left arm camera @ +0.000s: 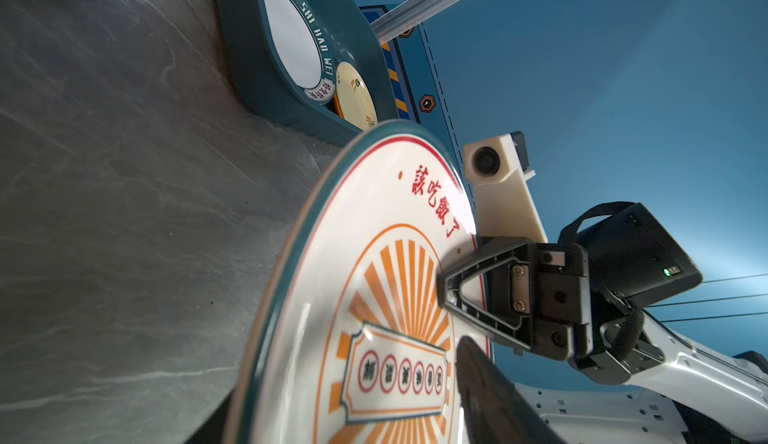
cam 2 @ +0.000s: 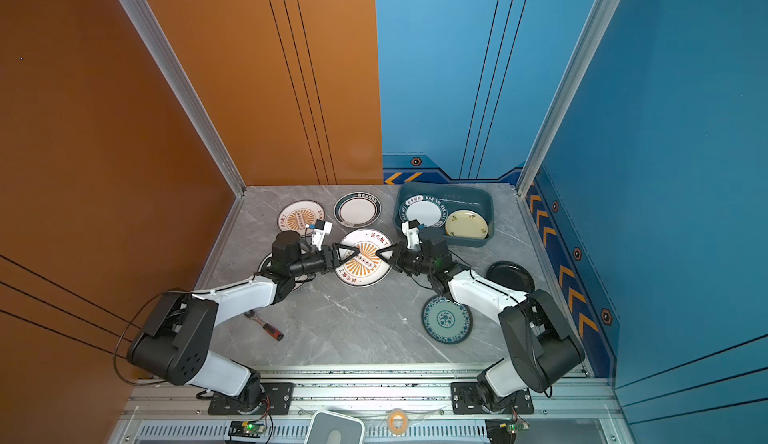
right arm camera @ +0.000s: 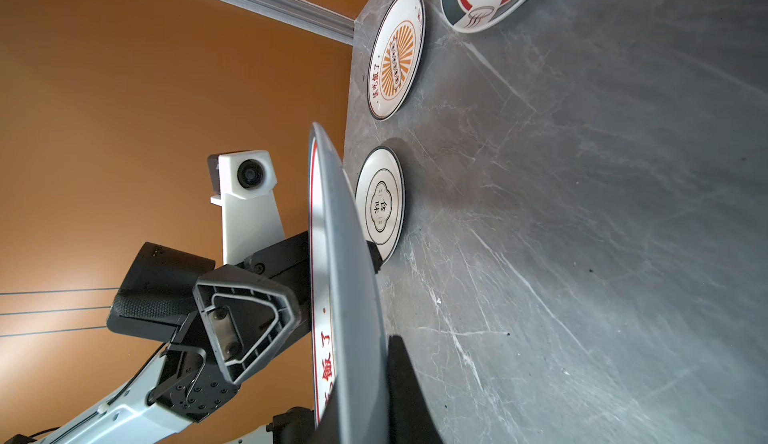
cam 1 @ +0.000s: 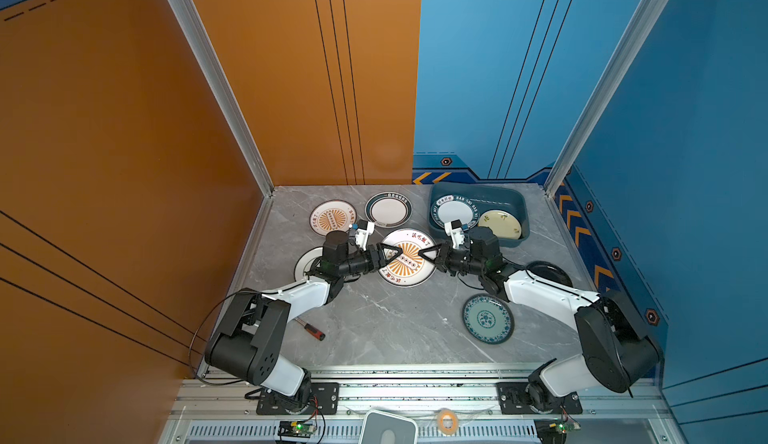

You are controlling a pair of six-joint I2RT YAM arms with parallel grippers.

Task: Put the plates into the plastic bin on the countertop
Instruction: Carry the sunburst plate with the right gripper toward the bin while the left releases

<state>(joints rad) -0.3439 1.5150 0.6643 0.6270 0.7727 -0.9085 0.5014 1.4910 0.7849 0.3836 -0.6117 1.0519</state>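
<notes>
A large orange-sunburst plate hangs tilted above the countertop, mid-table. My right gripper is shut on its right rim, one finger under the plate. My left gripper straddles the left rim with its jaws apart, one finger off the plate's face. The plastic bin at the back right holds a green-lettered plate and a cream plate. A small sunburst plate and a green-rimmed plate lie at the back.
A teal-patterned plate lies front right and a black plate behind my right arm. A grey-ringed white plate sits partly under my left arm. A red-handled screwdriver lies front left. Walls and aluminium rails enclose the countertop.
</notes>
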